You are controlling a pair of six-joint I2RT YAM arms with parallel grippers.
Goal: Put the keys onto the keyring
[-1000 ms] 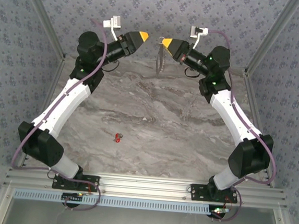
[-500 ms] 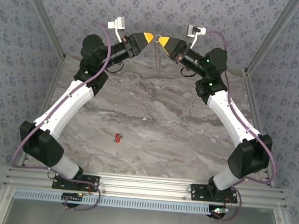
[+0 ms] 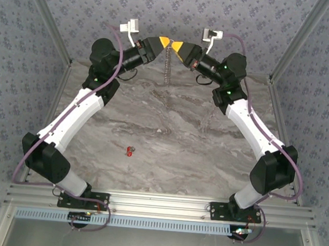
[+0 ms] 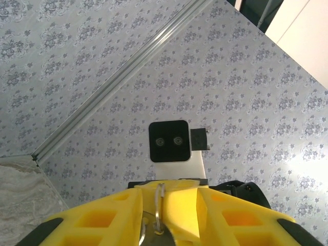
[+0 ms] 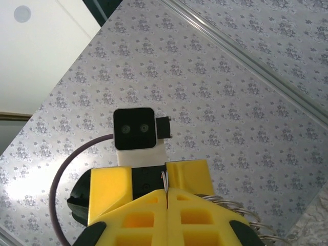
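Three patterned walls; marbled table bears red keys.

A grey, marble-patterned worktop lies in the middle of the top view. It is closed in on three sides by walls papered in a blue-grey floral print. Silvery metal posts rise at the upper left and upper right corners (a similar strip crosses the left wrist view diagonally). A ribbed aluminium rail spans the lower edge. At the upper left of the right wrist view, a plain white surface lies past the wallpaper.
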